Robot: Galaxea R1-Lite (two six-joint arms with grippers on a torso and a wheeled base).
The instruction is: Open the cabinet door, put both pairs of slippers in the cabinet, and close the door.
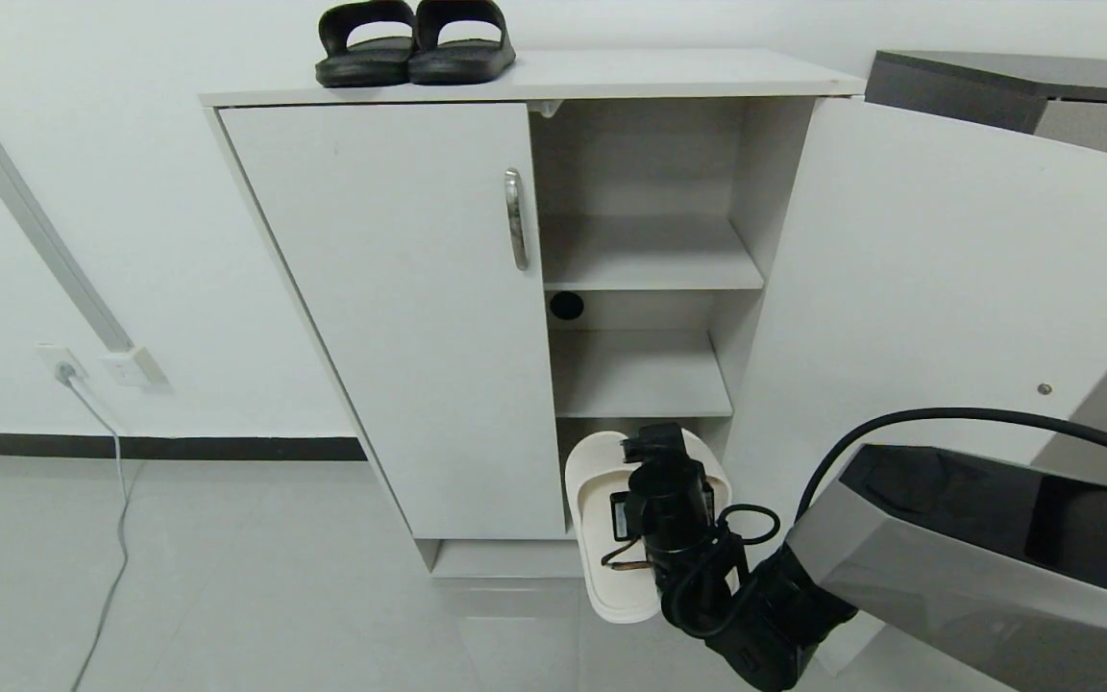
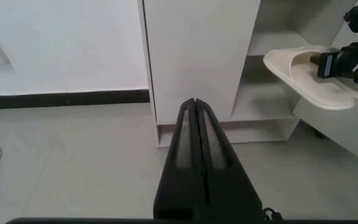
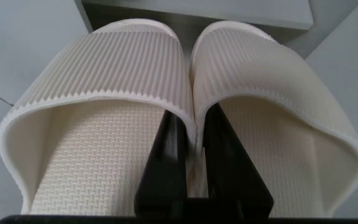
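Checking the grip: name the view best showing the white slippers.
Right wrist view: both white slippers side by side, right gripper pinching their touching straps. Head view: the gripper partly covers them. Left wrist view: distant, side-on.

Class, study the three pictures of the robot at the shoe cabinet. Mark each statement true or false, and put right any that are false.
1. The cabinet has its right door open. True.
2. The black slippers are inside the cabinet. False: they sit on top of it.
3. The right gripper holds the white slippers. True.
4. The left gripper is open. False: it is shut, with nothing in it.
5. The left door is open. False: it is closed.
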